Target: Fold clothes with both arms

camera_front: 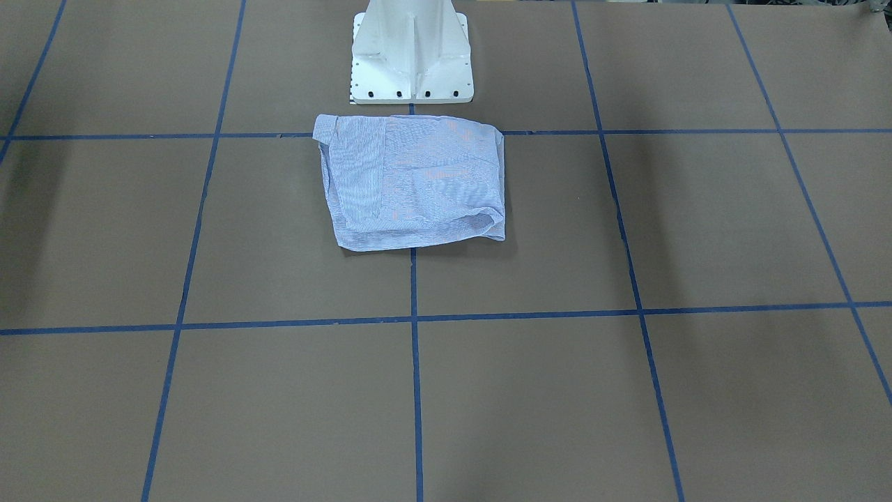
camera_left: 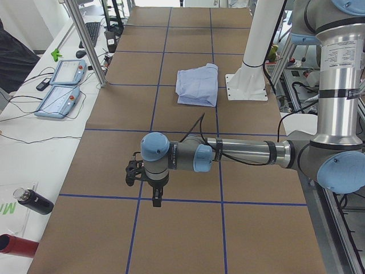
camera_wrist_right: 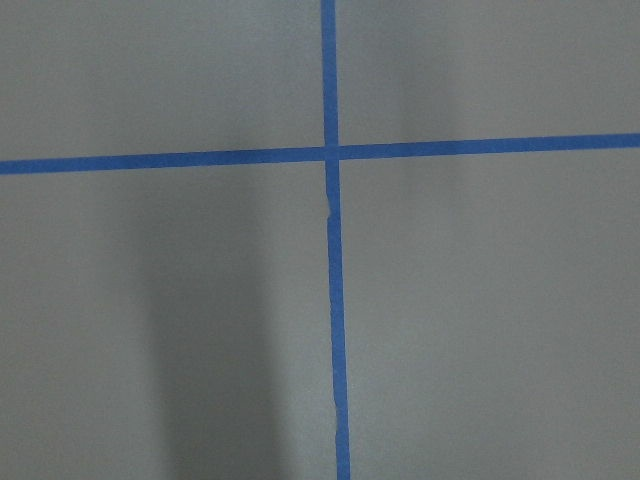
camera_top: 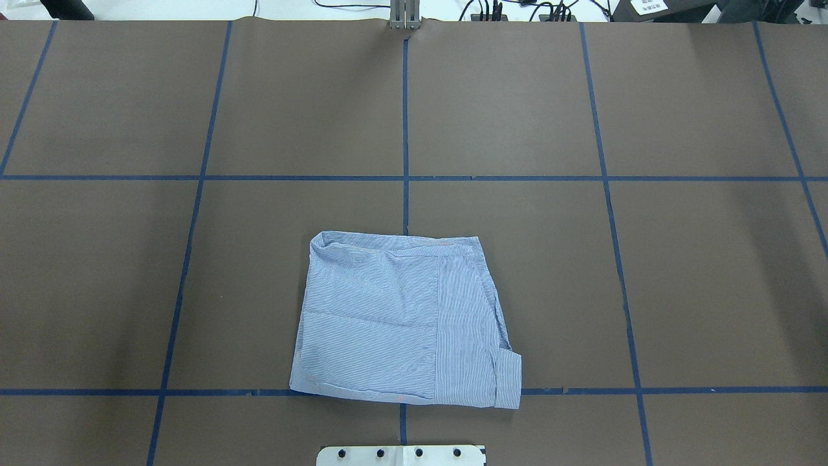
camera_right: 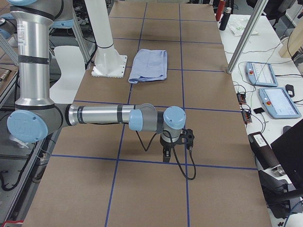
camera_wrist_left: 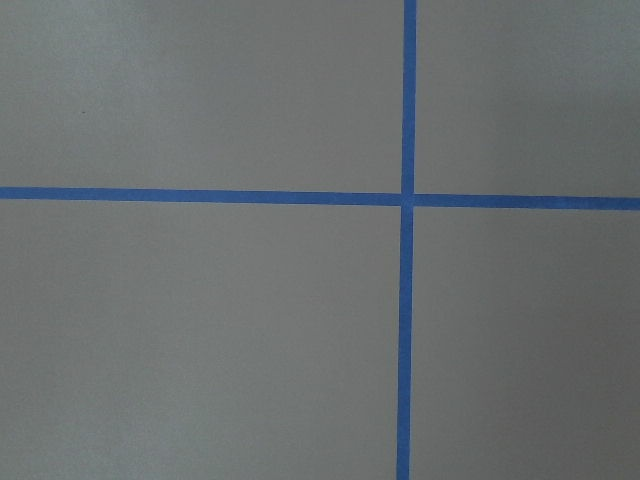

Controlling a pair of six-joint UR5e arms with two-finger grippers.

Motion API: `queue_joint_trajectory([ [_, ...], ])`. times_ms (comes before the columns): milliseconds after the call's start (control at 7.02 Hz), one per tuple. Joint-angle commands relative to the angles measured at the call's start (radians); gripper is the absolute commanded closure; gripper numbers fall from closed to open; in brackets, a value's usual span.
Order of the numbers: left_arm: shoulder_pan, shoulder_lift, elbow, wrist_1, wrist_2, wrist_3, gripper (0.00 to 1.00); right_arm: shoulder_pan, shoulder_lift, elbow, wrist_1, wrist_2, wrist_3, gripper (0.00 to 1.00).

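The clothes are one light blue-and-white striped shirt (camera_front: 414,181) (camera_top: 401,323), folded into a rough rectangle that lies flat on the brown table just in front of the pedestal. Neither arm reaches it. The left arm stretches low over the table's left end, its gripper (camera_left: 155,197) pointing down above a blue tape line, far from the shirt (camera_left: 198,85). The right arm mirrors this at the other end, its gripper (camera_right: 166,156) also pointing down and far from the shirt (camera_right: 149,65). I cannot tell whether either gripper is open or shut. Both wrist views show only bare table and tape.
A white pedestal base (camera_front: 411,63) (camera_top: 401,455) stands right behind the shirt. Blue tape (camera_wrist_left: 408,300) (camera_wrist_right: 335,300) marks a grid on the table. Teach pendants (camera_left: 60,94) (camera_right: 270,90), bottles (camera_left: 34,202) and metal posts (camera_left: 85,40) stand on the side benches.
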Motion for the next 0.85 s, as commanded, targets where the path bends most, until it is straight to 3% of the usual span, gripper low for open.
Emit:
queue_joint_trajectory([
  [0,0.000,-0.002,-0.002,0.003,0.000,-0.002,0.01,0.000,-0.001,0.000,0.001,-0.001,0.074,0.00],
  [712,0.000,-0.002,0.002,0.003,0.002,-0.002,0.01,0.000,-0.007,-0.003,0.052,-0.006,0.066,0.00],
])
